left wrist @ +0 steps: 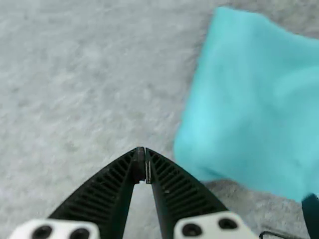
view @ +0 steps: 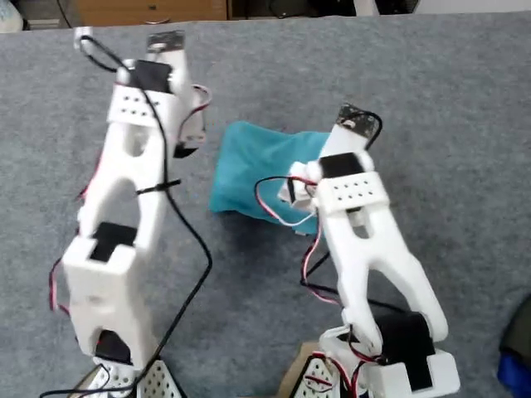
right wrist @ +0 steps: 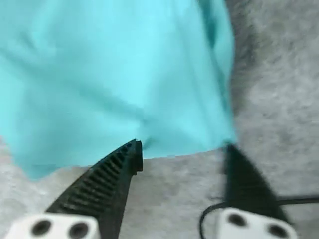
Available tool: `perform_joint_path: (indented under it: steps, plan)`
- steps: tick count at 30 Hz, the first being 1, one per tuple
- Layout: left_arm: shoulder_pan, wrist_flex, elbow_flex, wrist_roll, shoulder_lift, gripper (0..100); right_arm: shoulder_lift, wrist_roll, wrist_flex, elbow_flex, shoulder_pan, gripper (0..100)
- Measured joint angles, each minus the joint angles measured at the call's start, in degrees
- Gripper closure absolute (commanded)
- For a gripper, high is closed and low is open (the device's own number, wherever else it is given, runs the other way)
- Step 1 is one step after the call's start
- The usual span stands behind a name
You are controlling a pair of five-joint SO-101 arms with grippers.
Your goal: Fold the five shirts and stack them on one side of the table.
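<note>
High view, from left to right: one white plastic left arm (view: 124,166), one turquoise soft cloth shirt (view: 257,166), one white plastic right arm (view: 365,232), all over one grey felt-like table cover (view: 448,91). One shirt counted, lying in a rough rectangle near the table's middle, between the two arms, with its right part hidden under the right arm. At the far right edge, one dark blue thing (view: 516,356), cut off by the frame, not possible to say what.

Left wrist view: left gripper (left wrist: 142,160) with two black ribbed fingers (left wrist: 109,189) pressed together at the tips, gripping nothing, over bare grey cover just beside the shirt's edge and apart from it.

Right wrist view: right gripper (right wrist: 183,149) spread wide, one finger clear, the other blurred, standing at the shirt's near edge with no cloth clamped between; hard to tell whether touching the cloth or only above it.
</note>
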Motion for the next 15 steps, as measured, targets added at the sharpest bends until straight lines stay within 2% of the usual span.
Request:
perform_joint_path:
  steps: [3, 10, 15]
  plan:
    - [-2.2, -0.1, 4.0, 0.0, -4.8, 98, 0.0, -2.6, -4.4, 1.7, -1.4, 65.1]
    - [-4.4, -2.9, 12.5, -2.1, -11.5, 98, 2.5, -9.3, -22.7, 8.8, -1.5, 73.3]
    - [-4.4, -3.8, 15.8, -3.4, -13.9, 98, 8.5, -10.2, -27.0, 9.8, -1.5, 81.8]
